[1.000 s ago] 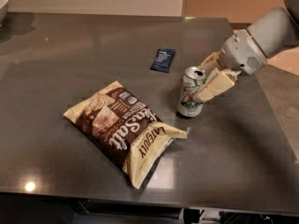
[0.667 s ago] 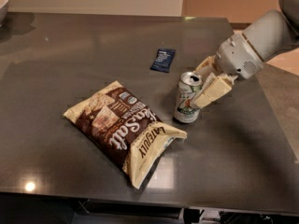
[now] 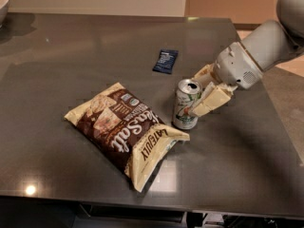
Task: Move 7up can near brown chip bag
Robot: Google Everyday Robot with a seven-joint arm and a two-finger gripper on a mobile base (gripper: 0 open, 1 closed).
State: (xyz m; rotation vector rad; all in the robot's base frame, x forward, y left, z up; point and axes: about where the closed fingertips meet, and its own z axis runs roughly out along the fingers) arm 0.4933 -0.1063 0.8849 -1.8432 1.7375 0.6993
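Note:
The 7up can (image 3: 185, 104) is a small silver can with green and red markings and stands upright on the dark table (image 3: 247, 160). My gripper (image 3: 199, 92) comes in from the right and is opening around the can, one cream finger behind it and one in front (image 3: 212, 100). The brown chip bag (image 3: 124, 128) lies flat to the left of the can. Its tan right corner reaches almost to the foot of the can.
A small flat dark-blue packet (image 3: 165, 61) lies on the table behind the can. The rim of a bowl (image 3: 3, 1) shows at the far left back corner. The table's right edge runs close behind my arm (image 3: 266, 51).
My gripper has moved the can a little left and toward the front, closer to the bag's right corner. The bag and the blue packet have not moved.

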